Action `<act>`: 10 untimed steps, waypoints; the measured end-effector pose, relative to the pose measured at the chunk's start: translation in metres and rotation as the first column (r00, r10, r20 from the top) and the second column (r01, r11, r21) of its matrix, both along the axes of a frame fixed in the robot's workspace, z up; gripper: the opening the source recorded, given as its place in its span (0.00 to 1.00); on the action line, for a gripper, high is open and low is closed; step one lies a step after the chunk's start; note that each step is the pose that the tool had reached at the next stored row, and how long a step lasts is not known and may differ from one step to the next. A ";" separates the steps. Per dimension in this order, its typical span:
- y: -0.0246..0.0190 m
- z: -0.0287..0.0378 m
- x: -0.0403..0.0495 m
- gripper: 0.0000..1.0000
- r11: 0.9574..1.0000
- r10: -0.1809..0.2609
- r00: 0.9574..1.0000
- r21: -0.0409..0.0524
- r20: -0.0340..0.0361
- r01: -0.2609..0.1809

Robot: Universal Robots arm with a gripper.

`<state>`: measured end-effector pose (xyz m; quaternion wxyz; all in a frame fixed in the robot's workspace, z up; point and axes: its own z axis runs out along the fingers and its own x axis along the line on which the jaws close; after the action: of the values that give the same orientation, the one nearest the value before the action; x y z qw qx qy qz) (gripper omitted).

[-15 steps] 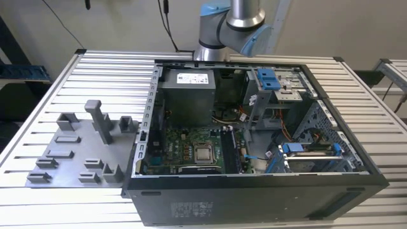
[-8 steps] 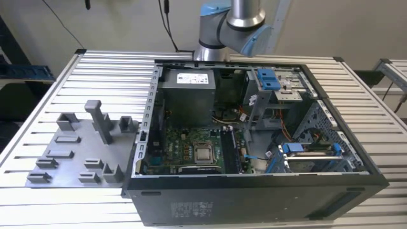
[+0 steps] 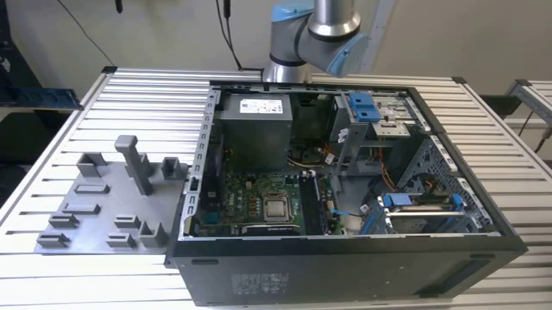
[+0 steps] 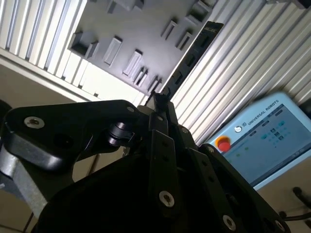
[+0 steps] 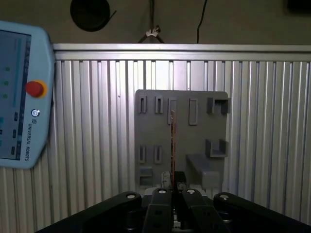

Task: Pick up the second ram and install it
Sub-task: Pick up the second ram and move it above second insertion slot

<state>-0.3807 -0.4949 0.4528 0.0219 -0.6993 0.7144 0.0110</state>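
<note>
Evidently picked, not yet installed: the end effector (image 5: 173, 182) pinches the second ram (image 5: 172, 136) over the holder plate (image 3: 99, 223), nine o'clock of the case (image 3: 345, 278).

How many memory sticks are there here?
1: the second ram, held in the gripper, with the grey holder plate beyond it. Others may be hidden inside the computer case.

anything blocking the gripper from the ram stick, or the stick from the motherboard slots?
Nothing between them: the gripper looks shut on the ram stick, with the grey holder plate beyond it in both wrist views. In the exterior view the case is open on top and nothing visibly covers the black slots.
</note>
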 end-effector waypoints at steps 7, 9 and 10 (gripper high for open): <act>0.0000 0.0000 0.0077 0.15 1.000 0.000 1.000 0.000 0.000 0.000; 0.0000 0.0000 0.0104 0.15 1.000 0.000 1.000 0.000 0.000 0.000; 0.0000 0.0000 0.0119 0.15 1.000 0.000 1.000 0.000 0.000 0.000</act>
<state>-0.3689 -0.4949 0.4528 0.0220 -0.6993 0.7144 0.0109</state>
